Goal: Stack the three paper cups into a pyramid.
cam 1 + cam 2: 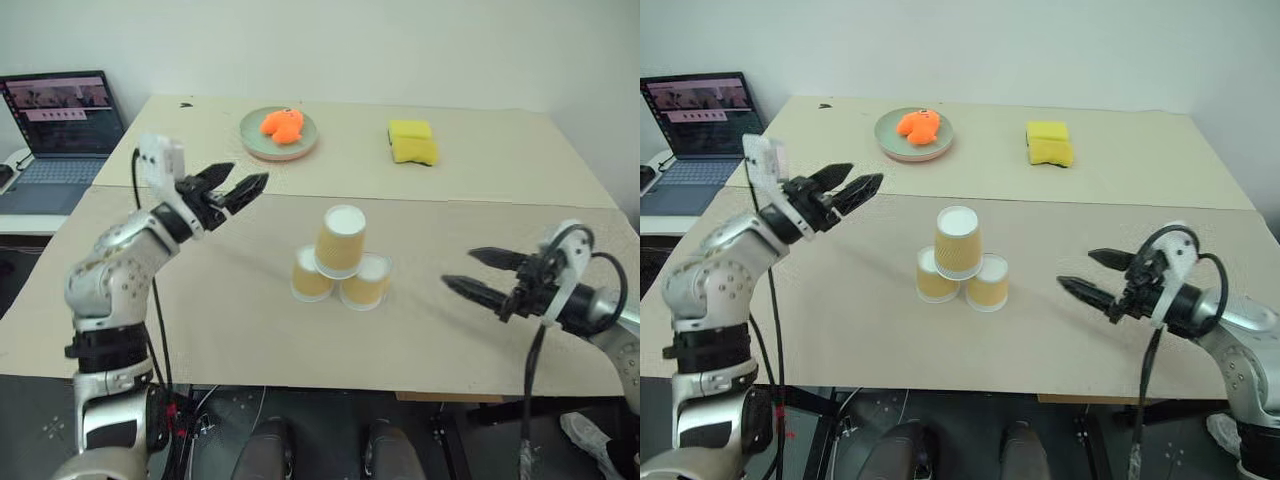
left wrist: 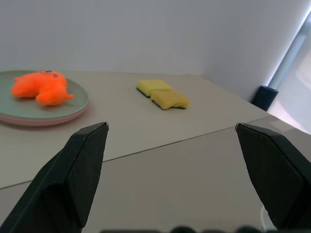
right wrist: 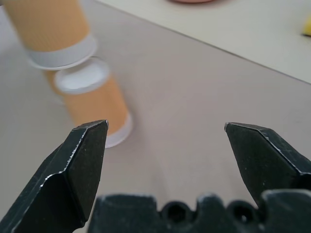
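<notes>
We see the pyramid point(image 1: 341, 259) standing near the middle of the tan table point(image 1: 240, 330): two of the three paper cups sit upside down side by side, touching, and the third rests upside down on top, across the pair. Our left gripper point(image 1: 237, 189) hangs above the table to the left of the stack and somewhat behind it, well apart from the cups, its two black fingers spread wide with nothing between them and pointing toward the far right. Our right gripper point(image 1: 476, 273) hovers to the right of the stack, level with the lower cups, also clear of them, its fingers parted and empty and aimed leftward at the cups. Beyond the stack, a pale green plate point(image 1: 254, 137) holds an orange plush toy point(image 1: 282, 125), and two yellow sponges point(image 1: 413, 141) lie to its right. A laptop point(image 1: 58, 125) sits open at the far left.
</notes>
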